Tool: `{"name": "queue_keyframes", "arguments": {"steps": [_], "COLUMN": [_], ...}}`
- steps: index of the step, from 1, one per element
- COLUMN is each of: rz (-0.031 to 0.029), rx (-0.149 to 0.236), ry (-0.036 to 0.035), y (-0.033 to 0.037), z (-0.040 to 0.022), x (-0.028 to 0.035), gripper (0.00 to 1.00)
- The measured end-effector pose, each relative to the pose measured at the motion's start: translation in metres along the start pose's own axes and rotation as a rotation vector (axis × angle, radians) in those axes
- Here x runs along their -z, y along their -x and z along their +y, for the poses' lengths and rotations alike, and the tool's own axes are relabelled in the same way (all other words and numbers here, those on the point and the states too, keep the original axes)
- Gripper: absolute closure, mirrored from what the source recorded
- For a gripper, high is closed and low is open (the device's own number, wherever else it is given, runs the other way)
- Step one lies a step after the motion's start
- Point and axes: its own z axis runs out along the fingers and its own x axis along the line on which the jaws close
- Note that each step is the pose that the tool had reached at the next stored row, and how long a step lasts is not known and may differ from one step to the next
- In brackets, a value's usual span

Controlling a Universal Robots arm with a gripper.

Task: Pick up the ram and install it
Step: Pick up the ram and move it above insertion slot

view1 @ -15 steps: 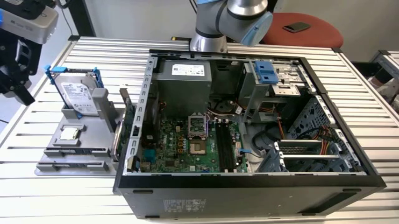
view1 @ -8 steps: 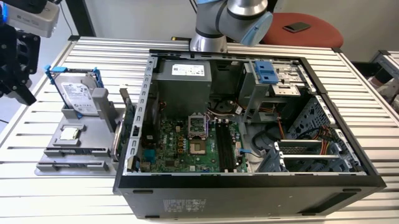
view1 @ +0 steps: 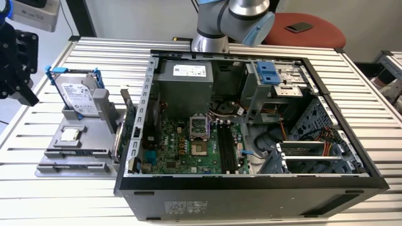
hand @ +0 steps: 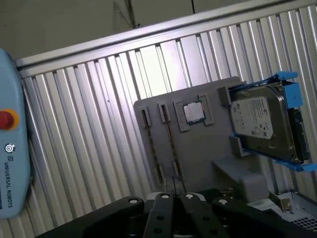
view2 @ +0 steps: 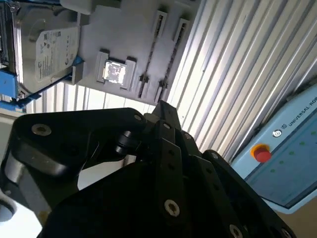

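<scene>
First wrist view, ram point(hand: 169, 144) on edge, lengthwise along gray holder point(hand: 198, 148) slot

The exterior view looks down over computer case point(view1: 251, 182) and grey fixture point(view1: 50, 165); both wrist views face that fixture point(hand: 198, 148) closer.

Ribbed metal table point(view1: 63, 197), open computer case point(view1: 251, 202), grey parts holder point(view1: 69, 165)
</scene>
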Motion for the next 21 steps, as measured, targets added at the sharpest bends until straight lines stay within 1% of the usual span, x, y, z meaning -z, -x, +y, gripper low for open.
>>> {"name": "queue_keyframes", "arguments": {"steps": [3,4,5,9,16,18,21], "rz": [-0.0030,-0.0039,-0.0047,-0.0073,-0.0099,-0.0099,-0.0099], "rx": [0.049,0.065,0.081,0.148,0.253,0.265,0.268], "ry": [-0.0087,-0.0110,-0.0117,-0.0096,-0.0046,-0.0041,-0.0037], "y": [0.0000,0.0000,0.0000,0.0000,0.0000,0.0000,0.0000], "z": [0.0000,0.0000,0.0000,0.0000,0.0000,0.0000,0.0000], "x": [0.0000,0.0000,0.0000,0.0000,0.0000,0.0000,-0.0001], "gripper": [1.00,1.00,1.00,1.00,1.00,1.00,1.00]}}
